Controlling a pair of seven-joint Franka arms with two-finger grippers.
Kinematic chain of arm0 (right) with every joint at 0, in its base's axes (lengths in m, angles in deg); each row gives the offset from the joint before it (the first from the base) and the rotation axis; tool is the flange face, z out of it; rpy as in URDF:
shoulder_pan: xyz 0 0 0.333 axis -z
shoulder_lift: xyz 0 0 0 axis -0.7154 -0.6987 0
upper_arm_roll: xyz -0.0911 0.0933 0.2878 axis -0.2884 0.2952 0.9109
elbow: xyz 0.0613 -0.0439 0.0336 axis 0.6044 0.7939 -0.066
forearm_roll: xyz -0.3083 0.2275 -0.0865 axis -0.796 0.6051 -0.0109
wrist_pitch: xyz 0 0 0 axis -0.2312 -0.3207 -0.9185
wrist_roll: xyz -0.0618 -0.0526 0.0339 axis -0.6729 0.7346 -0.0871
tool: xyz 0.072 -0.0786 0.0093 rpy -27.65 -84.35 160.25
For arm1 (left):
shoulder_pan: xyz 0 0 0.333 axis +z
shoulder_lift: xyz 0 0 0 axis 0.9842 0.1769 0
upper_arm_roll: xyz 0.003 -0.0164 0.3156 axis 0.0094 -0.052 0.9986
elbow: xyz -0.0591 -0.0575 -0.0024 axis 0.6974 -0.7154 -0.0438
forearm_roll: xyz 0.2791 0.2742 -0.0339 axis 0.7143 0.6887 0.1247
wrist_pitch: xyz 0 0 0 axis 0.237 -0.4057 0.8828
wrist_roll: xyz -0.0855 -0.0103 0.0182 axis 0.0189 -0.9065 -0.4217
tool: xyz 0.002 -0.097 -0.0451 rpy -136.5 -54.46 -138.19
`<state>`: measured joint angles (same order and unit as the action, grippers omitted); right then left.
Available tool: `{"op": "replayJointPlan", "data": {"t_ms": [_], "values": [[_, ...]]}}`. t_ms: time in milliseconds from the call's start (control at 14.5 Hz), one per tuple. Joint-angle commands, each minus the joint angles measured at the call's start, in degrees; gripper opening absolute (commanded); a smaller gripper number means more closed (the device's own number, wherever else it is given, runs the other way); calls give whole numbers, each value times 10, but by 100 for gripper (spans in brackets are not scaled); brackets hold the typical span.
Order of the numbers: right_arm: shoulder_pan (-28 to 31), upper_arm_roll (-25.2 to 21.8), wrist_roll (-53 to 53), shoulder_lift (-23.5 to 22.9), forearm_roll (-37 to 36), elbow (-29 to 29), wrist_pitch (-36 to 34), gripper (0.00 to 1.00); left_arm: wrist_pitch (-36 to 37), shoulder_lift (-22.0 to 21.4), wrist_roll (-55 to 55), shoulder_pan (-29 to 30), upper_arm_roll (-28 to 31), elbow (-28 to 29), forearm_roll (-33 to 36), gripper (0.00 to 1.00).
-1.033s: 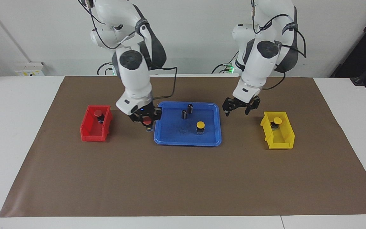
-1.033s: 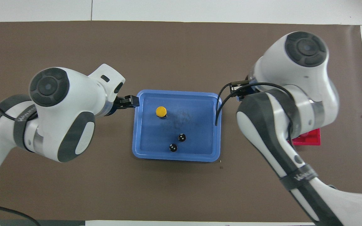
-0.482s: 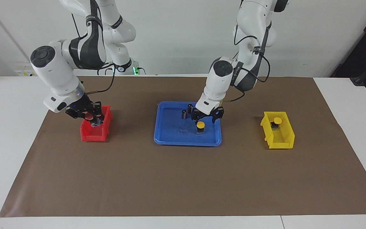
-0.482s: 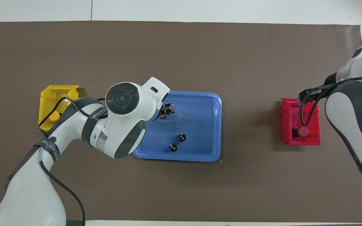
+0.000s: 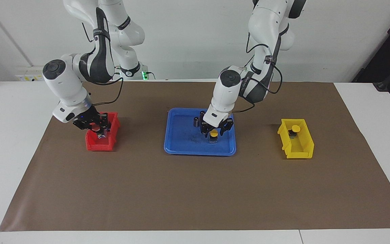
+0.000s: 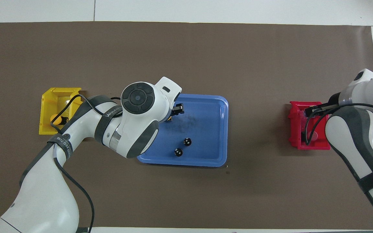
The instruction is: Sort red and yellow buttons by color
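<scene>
Left gripper (image 5: 214, 129) is set down in the blue tray (image 5: 181, 149), its fingers straddling the yellow button (image 5: 214, 135) that stands toward the tray's edge farther from the robots. The fingers are seen partly closed about the cap; whether they already bear on it cannot be told, so no grip is recorded.

Right gripper (image 5: 95, 128) is held low over the red bin (image 5: 95, 144), shut on a red button (image 5: 96, 127). A second red button is not made out in the facing view; in the overhead view a pale red round shape in the bin is largely hidden by the arm. One yellow button (image 5: 295, 128) is seen in the yellow bin (image 5: 298, 152), at the end nearer the robots.

Risks judged from here:
- The cap is round and flat on a stubby base; if the fingers close off-centre, the button is likely tipped or squeezed out sideways across the tray
- Two dark cylinders (image 5: 199, 119) stand just beside the left gripper, nearer the robots; a link could knock them over on the lift
- If the red button is released from height, it may bounce off the bin wall or land on whatever lies below
- The yellow bin is small; a drop near its rim could be lost onto the table (image 5: 195, 189)
</scene>
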<state>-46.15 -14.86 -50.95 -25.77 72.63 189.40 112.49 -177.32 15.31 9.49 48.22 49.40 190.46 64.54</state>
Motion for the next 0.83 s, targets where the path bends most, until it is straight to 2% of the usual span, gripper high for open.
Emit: {"op": "replayJointPlan", "data": {"t_ms": [0,69,138,413,482,551,757], "values": [[17,7,9,14,1,35,31,15,35,13,-17,-9,10,-31,25,57],[18,7,9,11,1,40,43,15,39,12,-17,-9,10,-29,26,46],[17,7,9,10,1,49,56,15,41,12,-18,-9,10,-28,26,39],[17,7,9,3,1,70,84,15,46,12,-22,-11,9,-25,27,37],[17,7,9,0,1,70,88,15,45,12,-25,-13,9,-22,27,35],[17,7,9,-1,1,73,95,15,45,12,-25,-13,9,-22,27,26],[16,7,7,0,1,76,97,17,46,12,-25,-13,9,-22,27,12]]}}
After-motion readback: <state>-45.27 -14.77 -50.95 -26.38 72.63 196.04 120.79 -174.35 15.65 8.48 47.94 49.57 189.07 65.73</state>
